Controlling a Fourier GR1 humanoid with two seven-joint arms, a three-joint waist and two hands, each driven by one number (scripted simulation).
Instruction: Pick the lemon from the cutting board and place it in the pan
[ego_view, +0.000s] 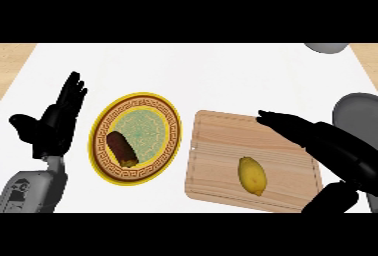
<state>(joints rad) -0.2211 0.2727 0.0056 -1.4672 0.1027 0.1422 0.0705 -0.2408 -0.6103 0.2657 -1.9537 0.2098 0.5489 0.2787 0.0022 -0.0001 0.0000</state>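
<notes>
A yellow lemon (252, 175) lies on the wooden cutting board (221, 150), toward the middle of its near half. My right hand (325, 145) hovers over the board's right side, fingers straight and pointing up-left, thumb low at the bottom right; it is open and a little apart from the lemon. A grey pan (359, 116) shows only partly at the right edge, behind the right hand. My left hand (52, 122) rests open at the left, fingers up.
A yellow-rimmed patterned plate (164, 117) with a dark brown oblong food item (121, 148) sits left of the board. A grey object (326, 47) peeks in at the top right. The white counter has tan edges at both far corners.
</notes>
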